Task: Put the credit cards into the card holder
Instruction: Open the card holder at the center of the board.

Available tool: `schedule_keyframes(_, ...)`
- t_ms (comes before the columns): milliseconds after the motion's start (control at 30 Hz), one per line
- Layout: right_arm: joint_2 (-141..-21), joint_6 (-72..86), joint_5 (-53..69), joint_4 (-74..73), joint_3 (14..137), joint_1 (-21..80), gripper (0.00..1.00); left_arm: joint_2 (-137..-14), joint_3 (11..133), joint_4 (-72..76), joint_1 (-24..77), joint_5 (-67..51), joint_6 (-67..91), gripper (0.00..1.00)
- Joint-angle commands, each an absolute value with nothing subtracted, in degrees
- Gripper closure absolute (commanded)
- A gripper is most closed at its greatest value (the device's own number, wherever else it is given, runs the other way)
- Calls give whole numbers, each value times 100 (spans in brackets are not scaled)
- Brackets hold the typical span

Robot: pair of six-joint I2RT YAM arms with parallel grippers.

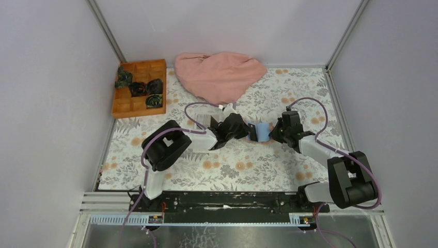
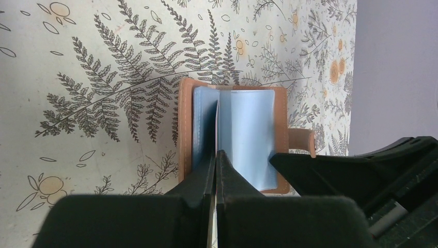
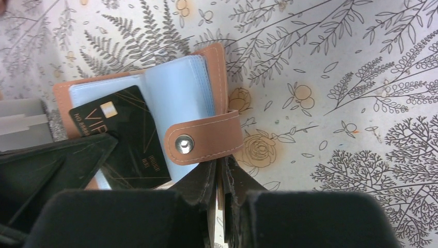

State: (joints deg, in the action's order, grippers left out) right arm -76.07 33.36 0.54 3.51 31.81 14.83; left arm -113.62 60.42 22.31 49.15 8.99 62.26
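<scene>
The brown card holder (image 1: 261, 132) lies open just on the near side of the pink cloth (image 1: 219, 75). The left gripper (image 2: 216, 155) is pinched tight on a black VIP card (image 3: 124, 137) over its sleeves — the right gripper (image 3: 221, 164) clamps its cover edge.

Blk/white arms (image 1: 165, 147), purple cables (image 1: 196, 106); left gripper (image 2: 216, 155), right gripper (image 3: 222, 165) matte blk.

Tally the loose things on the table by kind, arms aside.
Reddish-brown leather card holder: 1
Black plastic credit card: 1
Clear plastic box: 1
Pink cloth heap: 1
Orange wooden compartment box: 1
Dark bundles in the box: 4
Total: 9
</scene>
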Motion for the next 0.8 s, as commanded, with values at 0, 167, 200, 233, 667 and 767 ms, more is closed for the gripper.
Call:
schedule_keyframes(0, -7813, 3336, -192, 19, 3434, 1426, 95, -11461, 6160, 2480, 4950, 891, 6143, 100)
schedule_keyframes(167, -7986, 3335, -243, -69, 3524, 1416, 95, -11523, 6066, 2828, 4948, 750, 6228, 100)
schedule_keyframes(200, -8026, 3319, -263, -90, 3539, 1412, 95, -11535, 6026, 2923, 4941, 706, 6257, 100)
schedule_keyframes(233, -8063, 3324, -278, -112, 3548, 1407, 95, -11532, 5987, 3022, 4941, 676, 6272, 100)
schedule_keyframes(667, -8422, 3352, -299, -69, 3600, 1380, 95, -11572, 5611, 3699, 4737, 349, 6547, 100)
schedule_keyframes(767, -8418, 3333, -335, -99, 3619, 1380, 95, -11610, 5580, 3765, 4698, 306, 6609, 100)
